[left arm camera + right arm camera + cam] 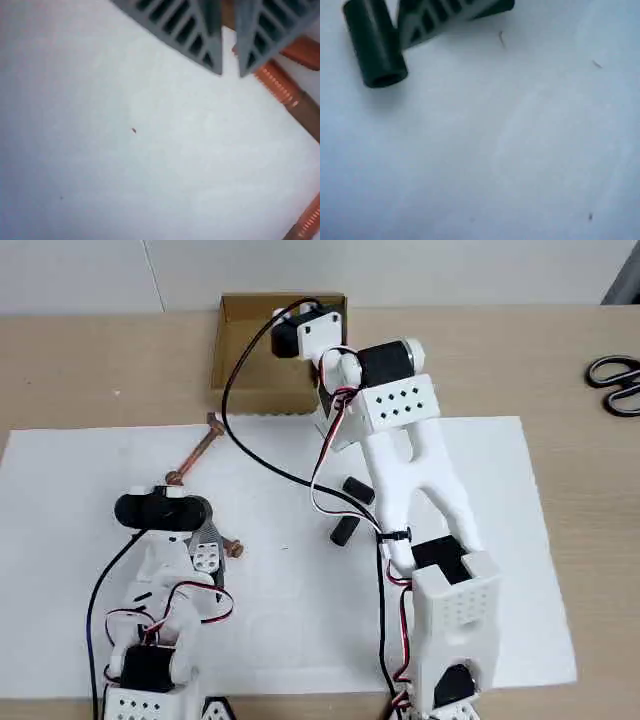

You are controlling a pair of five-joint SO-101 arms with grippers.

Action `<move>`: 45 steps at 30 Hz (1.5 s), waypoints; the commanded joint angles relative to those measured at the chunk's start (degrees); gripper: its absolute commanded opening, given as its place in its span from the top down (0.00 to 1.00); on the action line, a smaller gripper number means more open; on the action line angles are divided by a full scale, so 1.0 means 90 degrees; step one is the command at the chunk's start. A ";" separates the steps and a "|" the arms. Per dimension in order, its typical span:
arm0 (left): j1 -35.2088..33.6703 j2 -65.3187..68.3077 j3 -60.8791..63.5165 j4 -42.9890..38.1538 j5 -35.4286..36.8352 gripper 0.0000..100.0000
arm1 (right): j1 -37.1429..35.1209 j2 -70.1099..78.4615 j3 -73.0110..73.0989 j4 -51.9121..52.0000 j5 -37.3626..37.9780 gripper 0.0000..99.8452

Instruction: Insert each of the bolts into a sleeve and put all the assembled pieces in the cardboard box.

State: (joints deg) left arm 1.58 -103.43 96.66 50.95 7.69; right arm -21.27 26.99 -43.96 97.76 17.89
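- left end effector (229, 62) sits low over the paper sheet (80, 540) at the near left of the tabletop (100, 360); released or clenched, i cannot tell.
- a copper threaded bolt (280, 85) runs out from right at its tip; in the high view this same bolt (232, 550) pokes out just beside the left arm's head.
- right end effector (450, 12) is close above the paper, with a dark sleeve (375, 45) touching or just beside it; whether it grasps that sleeve i cannot tell.
- the right arm stretches across the sheet toward the cardboard box (235, 350), which stands at the far edge of the paper.
- a second bolt (195, 455) lies slanted on the paper between the box and the left arm, close to both.
- two loose sleeves lie near each other mid-sheet, beside the right arm: far sleeve (358, 490) and near sleeve (345, 530).
- scissors (615, 380) rest on the bare tabletop at the far right.
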 commanded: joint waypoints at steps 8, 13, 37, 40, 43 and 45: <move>0.0000 -0.0049 -0.0024 0.0010 0.0020 0.99 | -0.0073 -0.0435 0.0801 0.0122 0.0391 0.78; 0.0000 -0.0049 -0.0024 0.0010 0.0020 0.99 | -0.0073 -0.0435 0.0879 0.0122 0.0371 0.78; 0.0000 -0.0049 -0.0024 0.0010 0.0020 0.99 | -0.0122 -0.0063 0.2256 -0.0405 0.0117 0.78; 0.0000 -0.0049 -0.0024 0.0020 0.0020 0.99 | -0.0063 0.0151 0.2256 -0.0650 0.0147 0.78; -0.0010 -0.0049 -0.0024 0.0020 0.0020 0.99 | -0.0005 0.0347 0.2256 -0.0816 0.0156 0.78; -0.0010 -0.0049 -0.0024 0.0020 0.0020 0.99 | -0.0005 0.0464 0.2256 -0.0855 0.0166 0.78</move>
State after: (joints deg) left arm 1.58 -103.43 96.66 50.95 7.69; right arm -21.89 31.03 -23.38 91.25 19.47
